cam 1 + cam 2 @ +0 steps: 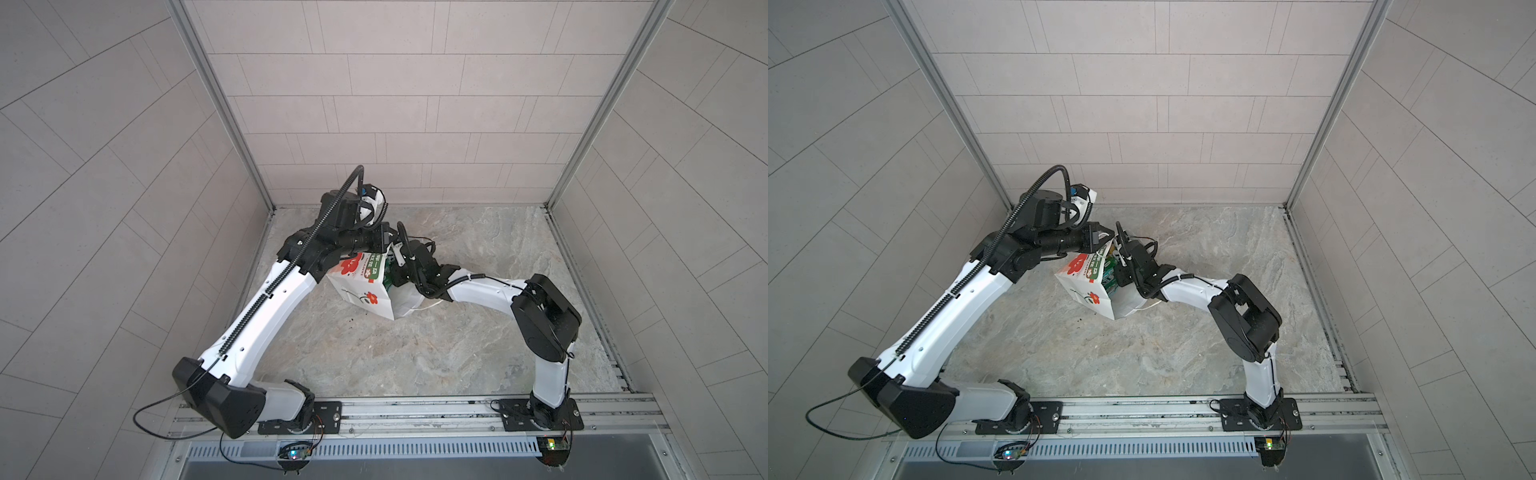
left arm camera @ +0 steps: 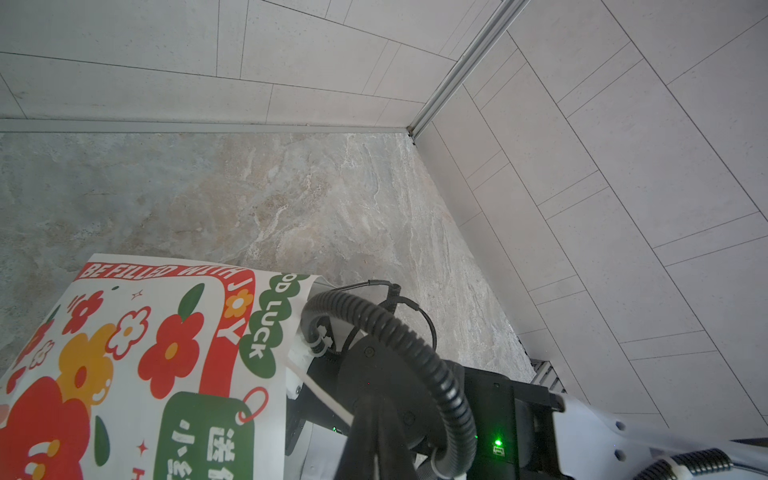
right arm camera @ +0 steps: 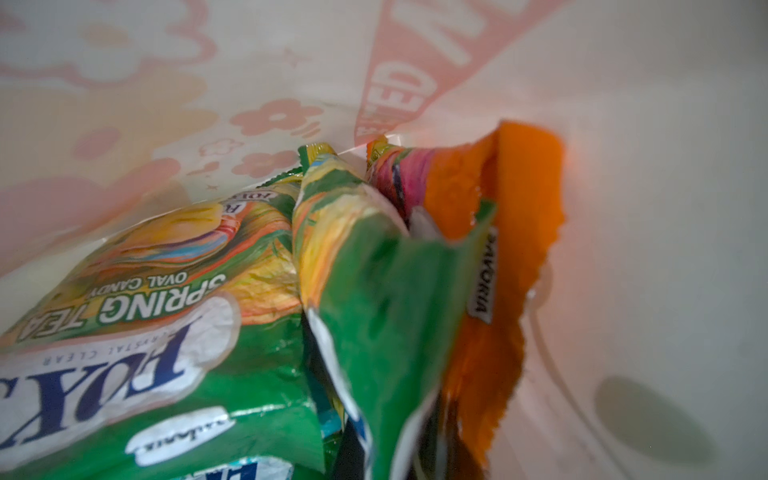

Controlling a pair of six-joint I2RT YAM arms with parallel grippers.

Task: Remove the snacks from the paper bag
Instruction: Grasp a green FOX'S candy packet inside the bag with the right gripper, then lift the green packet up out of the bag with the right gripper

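We are pinching the paper bag (image 1: pixel 359 286) by its cord handle with the left gripper (image 1: pixel 383 242), closed tight, tilting it over the table (image 1: pixel 436 353). Our right gripper is reaching inside the bag, hidden and closed; on what, we cannot tell. The snacks (image 3: pixel 166 332), 2 green and 1 orange packet (image 3: pixel 519 199), are lying inside.

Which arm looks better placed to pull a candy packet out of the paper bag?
Right. The right gripper is shut inside the paper bag, its wrist view filled with packets. The left gripper is clamped on the bag's cord handle.
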